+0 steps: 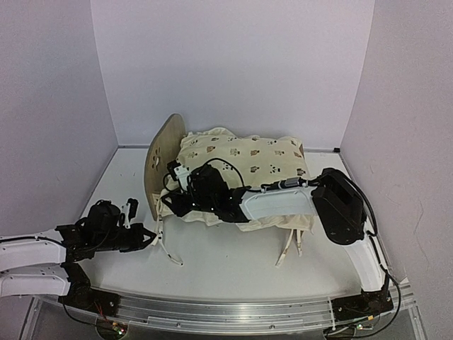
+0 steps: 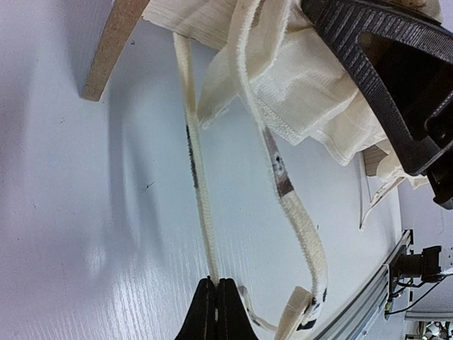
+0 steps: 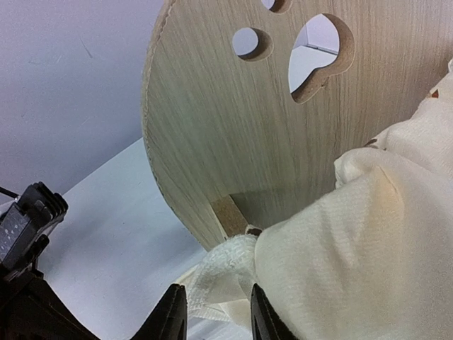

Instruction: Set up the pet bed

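The pet bed's arched light-wood headboard (image 1: 160, 164) stands at the left, its paw cutout (image 3: 318, 57) close in the right wrist view. A cream animal-print cushion (image 1: 248, 161) lies over the frame. My right gripper (image 1: 181, 190) reaches across the cushion to its near-left corner. Its jaws (image 3: 216, 313) stand apart, with a folded corner of the cushion (image 3: 226, 273) between the fingers. My left gripper (image 2: 216, 287) is low on the table left of the bed. It is shut on the end of a cream tie strap (image 2: 198, 177) that runs up to the cushion.
A second tie strap (image 2: 294, 212) loops on the white table (image 1: 233, 273) beside the held one. Two more straps (image 1: 290, 249) hang off the cushion's near-right corner. A headboard leg (image 2: 110, 49) stands close to the left gripper. Walls enclose three sides.
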`<action>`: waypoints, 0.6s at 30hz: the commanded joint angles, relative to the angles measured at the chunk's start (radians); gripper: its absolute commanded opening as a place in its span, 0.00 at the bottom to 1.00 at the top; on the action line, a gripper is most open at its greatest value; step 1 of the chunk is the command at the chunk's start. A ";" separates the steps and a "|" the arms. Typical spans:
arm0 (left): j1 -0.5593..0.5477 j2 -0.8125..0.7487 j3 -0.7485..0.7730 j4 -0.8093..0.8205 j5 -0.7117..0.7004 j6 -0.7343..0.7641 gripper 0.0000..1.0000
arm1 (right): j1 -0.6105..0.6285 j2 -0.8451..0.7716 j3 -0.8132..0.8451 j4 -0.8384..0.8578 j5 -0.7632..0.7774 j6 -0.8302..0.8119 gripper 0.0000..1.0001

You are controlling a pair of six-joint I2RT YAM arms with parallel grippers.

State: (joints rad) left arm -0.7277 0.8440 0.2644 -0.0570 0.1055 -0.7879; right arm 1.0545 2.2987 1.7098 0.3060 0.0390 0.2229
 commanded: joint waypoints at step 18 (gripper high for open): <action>-0.012 -0.098 0.118 -0.214 0.011 0.011 0.00 | -0.044 -0.242 -0.349 -0.003 0.087 0.009 0.30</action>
State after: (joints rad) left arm -0.7284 0.7686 0.3198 -0.1942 0.1005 -0.7868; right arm 1.0181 2.0541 1.3464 0.3323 0.0327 0.2598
